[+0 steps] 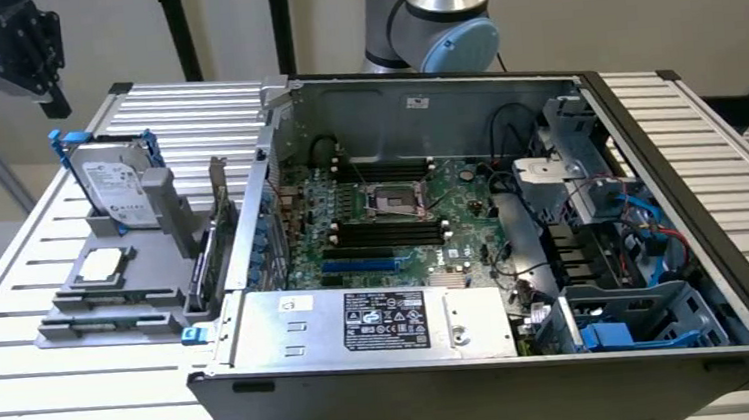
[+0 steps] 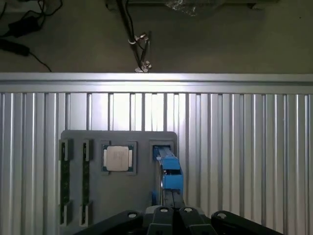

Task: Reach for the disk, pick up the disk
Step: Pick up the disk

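Observation:
The disk [image 1: 119, 182] stands on edge in a slot of the grey holder [image 1: 114, 301] at the exterior view's left, its silver face and white label framed by the blue carrier. In the wrist view the disk [image 2: 168, 172] is seen edge-on from above, blue carrier uppermost. My gripper [image 1: 56, 103] hangs well above and slightly behind the disk, apart from it. Its fingers [image 2: 164, 215] sit together, shut on nothing, directly over the line of the disk's edge.
On the grey holder [image 2: 142, 196] lie a small square silver chip [image 2: 118, 158] and two green memory sticks [image 2: 63, 181]. An open computer case [image 1: 484, 231] with motherboard and a silver box [image 1: 383, 322] fills the exterior view's right. The slatted metal table [image 1: 7, 299] ends at an edge [image 2: 156, 77].

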